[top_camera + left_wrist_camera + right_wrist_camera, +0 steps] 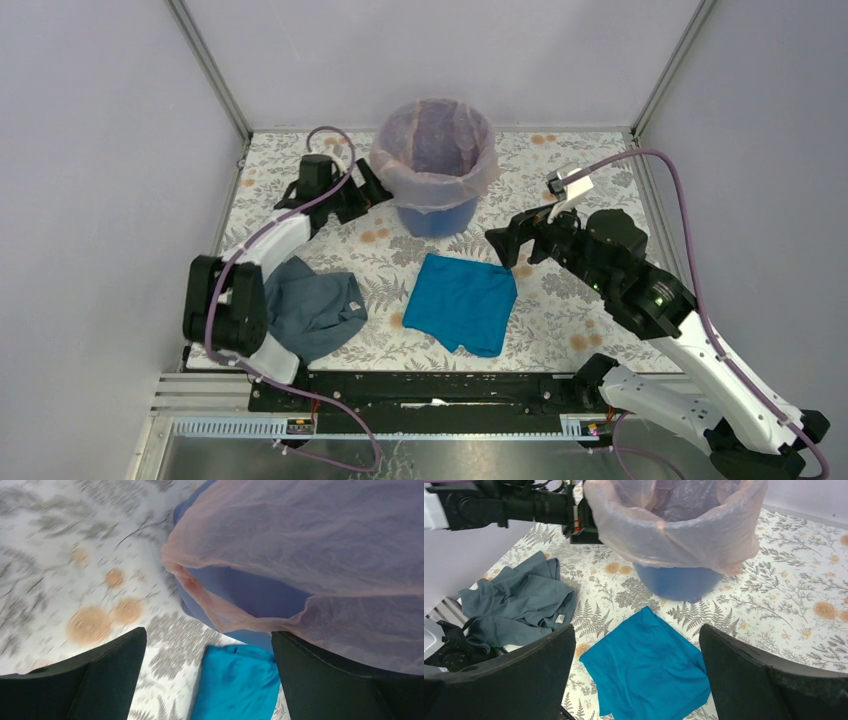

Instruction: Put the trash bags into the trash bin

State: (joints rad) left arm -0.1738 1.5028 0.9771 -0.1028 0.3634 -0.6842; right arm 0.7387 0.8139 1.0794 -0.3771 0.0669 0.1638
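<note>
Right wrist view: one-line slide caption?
Open right pincer facing the blue trash bin lined with a pink trash bag, teal cloth in front, grey cloth to the left.

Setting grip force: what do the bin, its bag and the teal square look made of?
Trash bin: smooth blue walls, probably hard plastic.
Trash bag: thin pinkish translucent film, wrinkled, with the bin's blue showing through.
Teal cloth: matte fabric lying in soft folds; the weave is too fine to tell.
</note>
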